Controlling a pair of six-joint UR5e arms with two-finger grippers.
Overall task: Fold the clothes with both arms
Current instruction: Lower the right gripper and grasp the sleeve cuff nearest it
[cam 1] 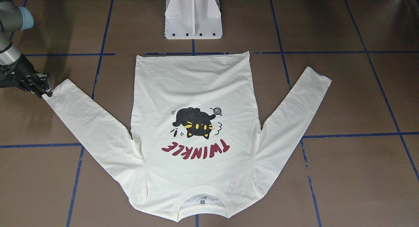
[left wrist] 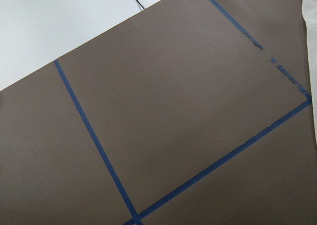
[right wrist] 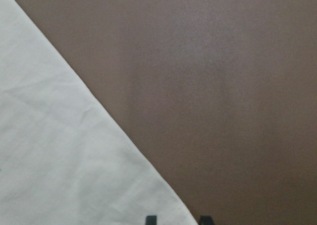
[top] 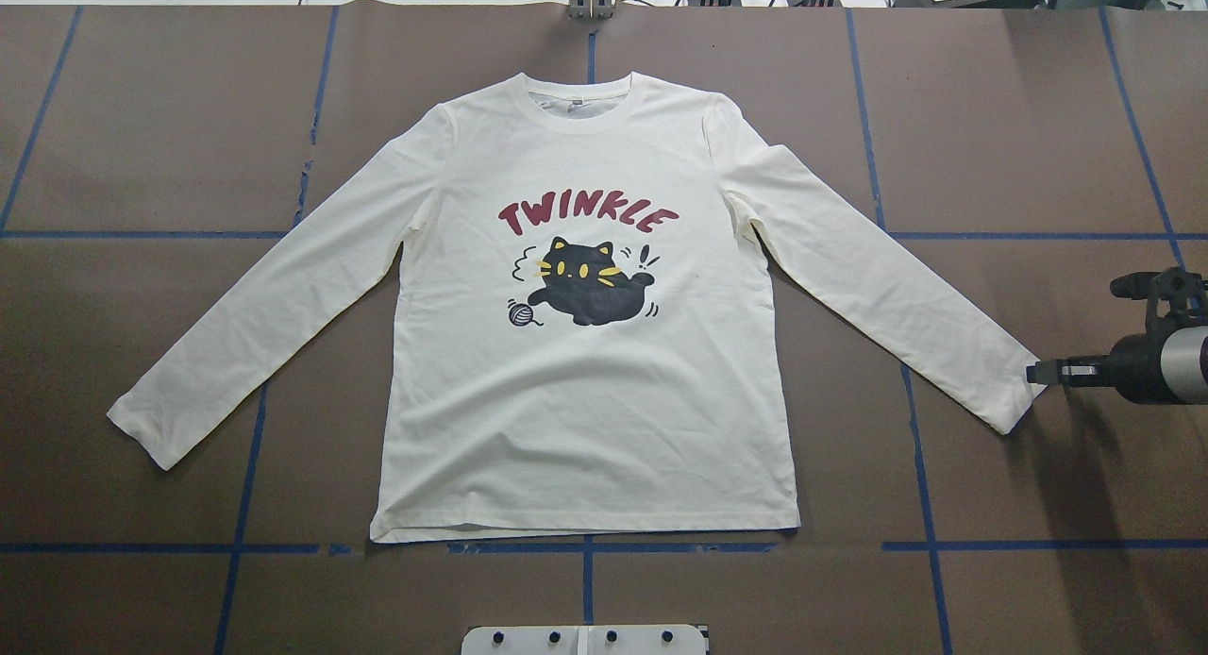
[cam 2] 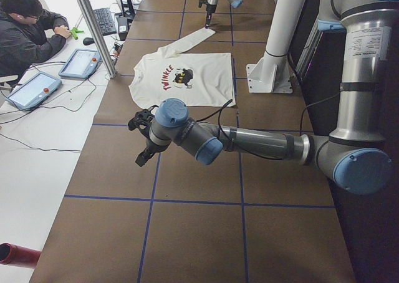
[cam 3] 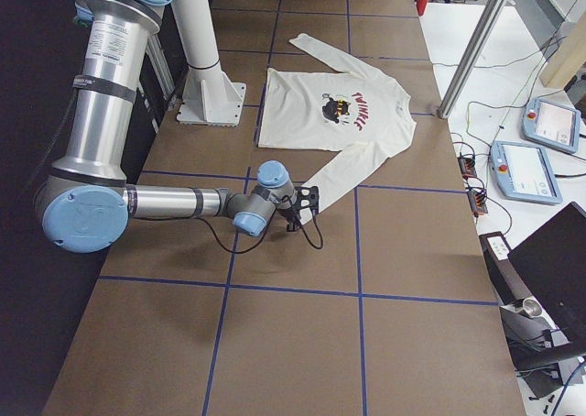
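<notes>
While the cream-white long-sleeved T-shirt (top: 585, 400) lies flat and print-up on the brown table (top: 142, 117), collar away from the robot, hem just beside a blue tape line (top: 170, 548) and both sleeves spread outward, the right gripper (top: 1038, 372) sits low at the cuff (top: 1012, 400) of the sleeve on the robot's right. In the right wrist view its fingertips (right wrist: 151, 220) stand a little apart, one over the cloth's corner, the other over bare table. The left gripper (cam 2: 142, 158) hangs above the table well apart from the shirt, shown only from the side, so whether its fingers are parted cannot be told
</notes>
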